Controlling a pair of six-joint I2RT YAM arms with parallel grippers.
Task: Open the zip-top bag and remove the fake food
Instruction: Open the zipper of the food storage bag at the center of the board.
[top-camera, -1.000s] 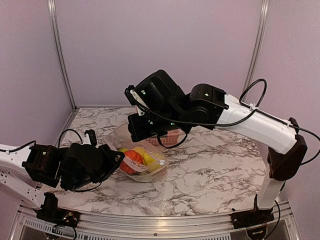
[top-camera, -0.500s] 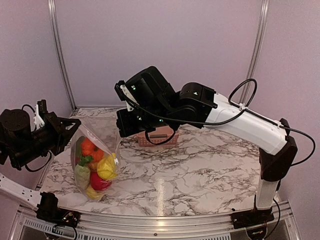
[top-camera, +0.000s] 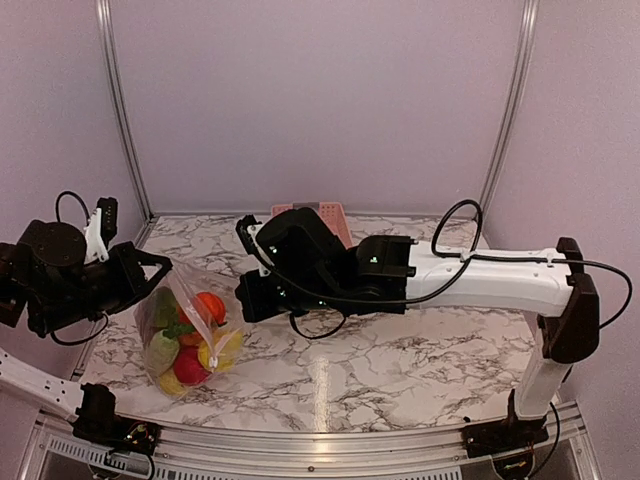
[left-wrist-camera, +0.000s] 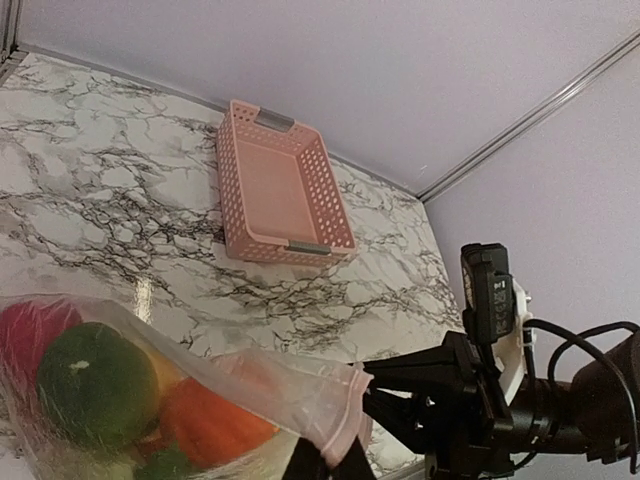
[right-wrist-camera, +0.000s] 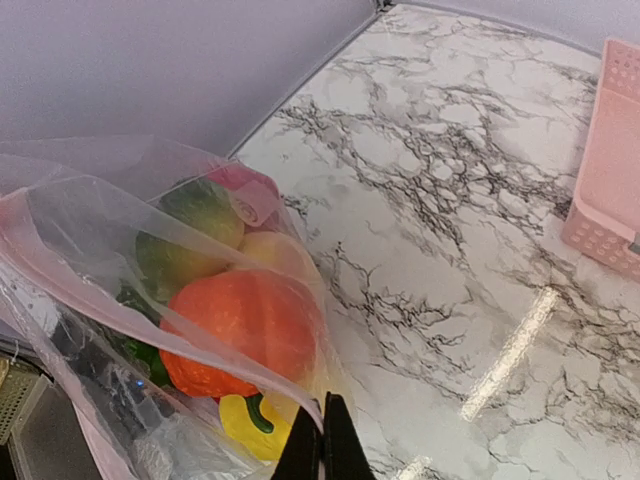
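Firstly, left pincer (left-wrist-camera: 325, 462): black, two-fingered, jaws pressed together on the upper edge of the bag, right beside its pale pink zip strip (left-wrist-camera: 338, 412). It is raised at the left side of the scene in the top view.

Right pincer (right-wrist-camera: 322, 438): black, two-fingered, jaws pressed together with a fold of clear film between the tips. It meets the bag at the side opposite the left pincer. From the left wrist its tips show just at the bag's pink corner.

Large transparent crinkly plastic zip-top bag (top-camera: 180, 305): held up between the two pincers at the left front of the worktop. The film is stretched taut from grip to grip and the body sags below. Whether its bottom touches the worktop cannot be told.

Fake food (top-camera: 185, 345), glossy plastic fruits and vegetables: all pieces shown lie inside the bag, heaped in its lower part.
- round orange piece (right-wrist-camera: 245, 330), uppermost on the right pincer's side;
- round green piece (left-wrist-camera: 95, 380), beside the orange one;
- yellow piece with a green stalk (right-wrist-camera: 250, 420), under the orange one;
- red piece (top-camera: 188, 366), low in the heap.

Pink slotted plastic basket (left-wrist-camera: 232, 180): rectangular, with grey handles at both short ends. It stands at the far side of the worktop, well apart from the bag and partly hidden behind the right arm in the top view.

Worktop (top-camera: 420, 345): white marble pattern with dark veins.
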